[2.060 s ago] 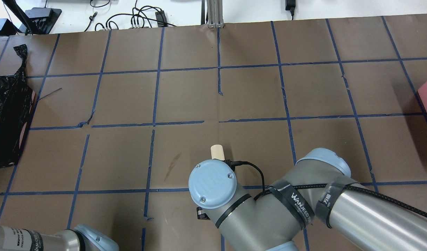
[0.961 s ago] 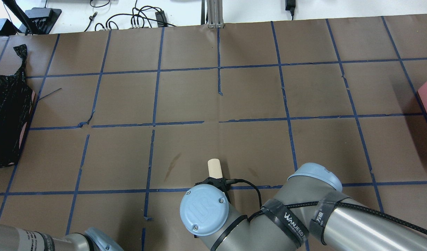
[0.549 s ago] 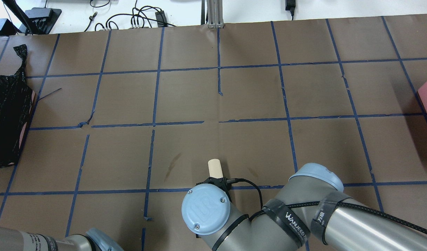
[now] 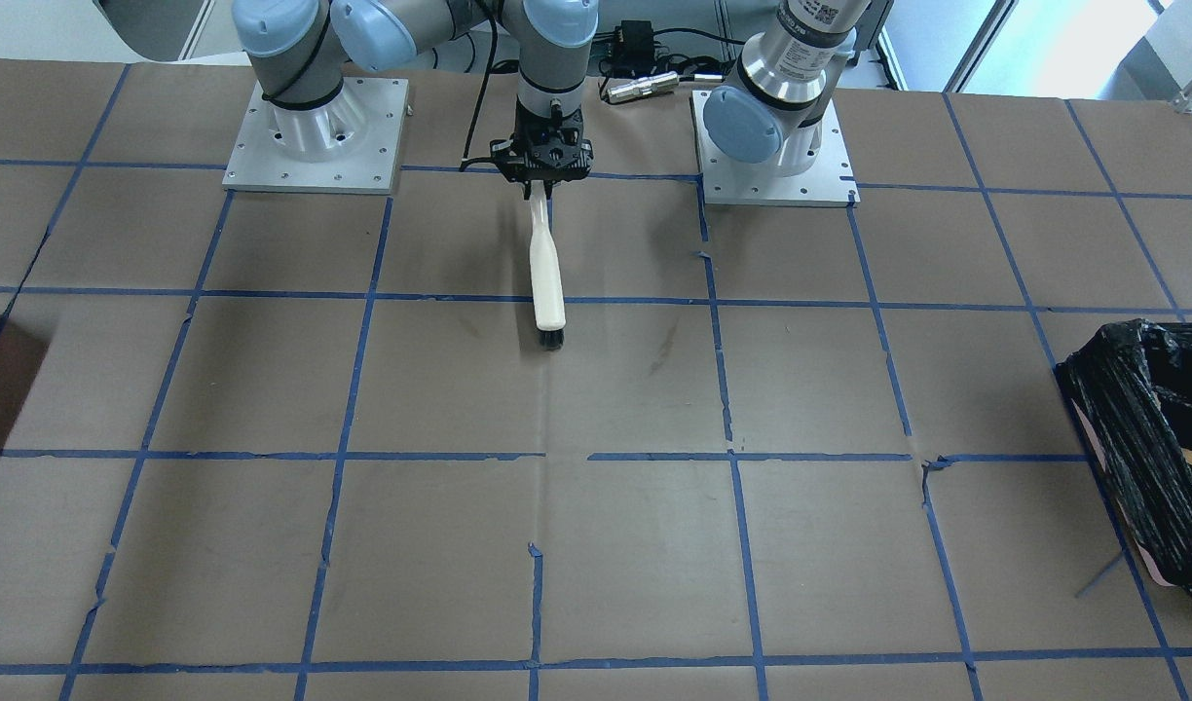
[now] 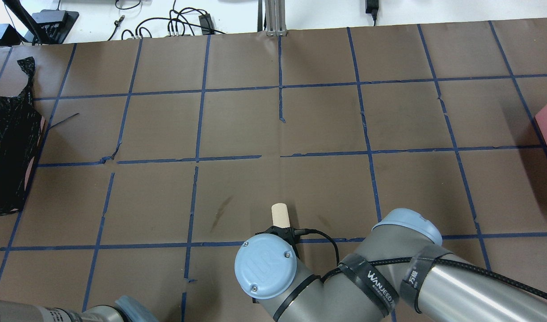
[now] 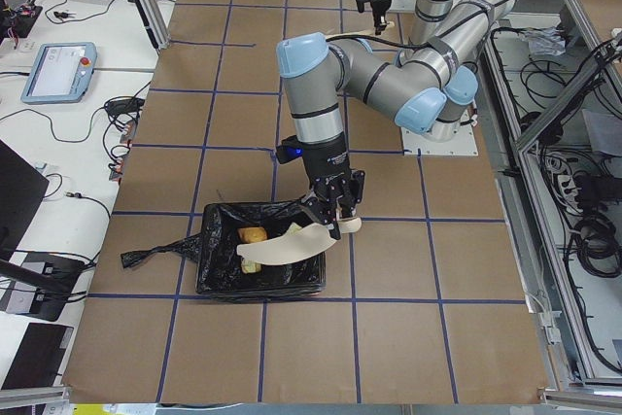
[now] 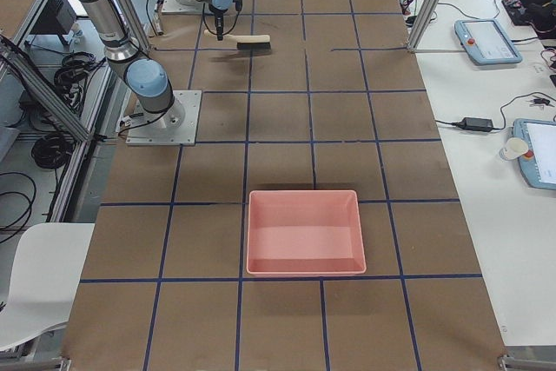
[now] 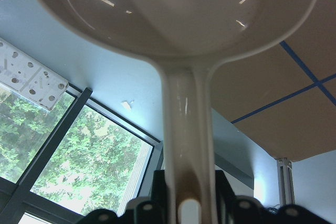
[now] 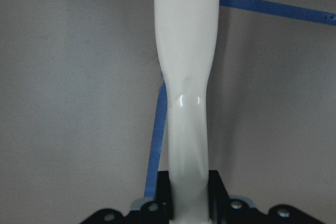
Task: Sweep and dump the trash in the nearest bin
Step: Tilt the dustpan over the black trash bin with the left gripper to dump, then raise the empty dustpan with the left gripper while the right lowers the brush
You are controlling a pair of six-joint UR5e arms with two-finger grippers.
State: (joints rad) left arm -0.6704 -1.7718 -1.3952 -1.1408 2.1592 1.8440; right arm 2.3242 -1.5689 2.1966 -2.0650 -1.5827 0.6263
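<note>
The left gripper (image 8: 188, 193) had its fingers clamped tight on the handle of the dustpan (image 6: 282, 248), which hung tipped over the bin (image 6: 219, 281). The trash (image 6: 255, 234) lay inside the bin on the black bag, a tan lump with pale bits by the pan's lip. The right gripper (image 9: 188, 195) was closed round the brush (image 4: 546, 282), which reached over the table (image 4: 265, 545), well apart from the bin. I judged the dump all but done. Next I needed to lift the pan clear without snagging the bag.
</note>
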